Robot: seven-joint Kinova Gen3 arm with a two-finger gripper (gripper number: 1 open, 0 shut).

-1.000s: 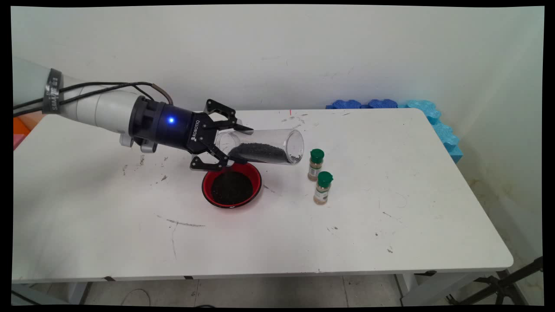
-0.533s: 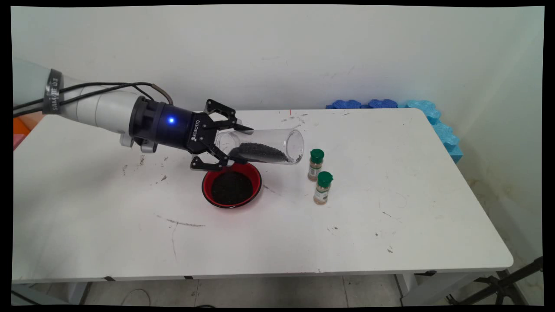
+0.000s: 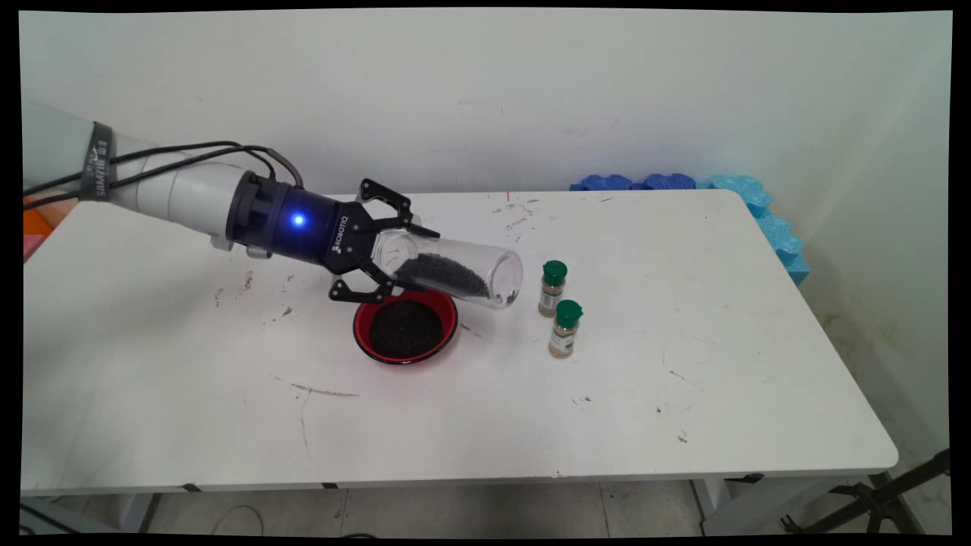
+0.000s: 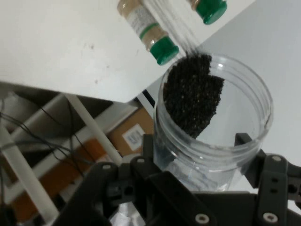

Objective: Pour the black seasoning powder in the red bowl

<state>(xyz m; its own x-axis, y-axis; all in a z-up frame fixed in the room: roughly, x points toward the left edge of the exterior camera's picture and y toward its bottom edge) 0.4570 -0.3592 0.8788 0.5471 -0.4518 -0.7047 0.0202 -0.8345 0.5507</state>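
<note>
Lying nearly on its side in the air, a clear plastic jar (image 3: 454, 271) partly filled with black granules (image 3: 442, 274) is held near its open end by the black gripper (image 3: 394, 254), whose two fingers are closed against the jar's wall on opposite sides. The jar's long axis runs away from the fingers toward the picture's right, so its closed base is the far end, with the open mouth at the held end. In the hand view the granules (image 4: 194, 99) are heaped along one side of the jar (image 4: 214, 117). Directly beneath the gripper and the held end sits a red bowl (image 3: 449, 324) already carrying a dark layer of the same grains; the closed base reaches past the bowl's right rim. Just beyond the closed base stand two green-capped spice bottles (image 3: 552, 288) (image 3: 565, 328) on the white table (image 3: 683, 318), upright and close together.
</note>
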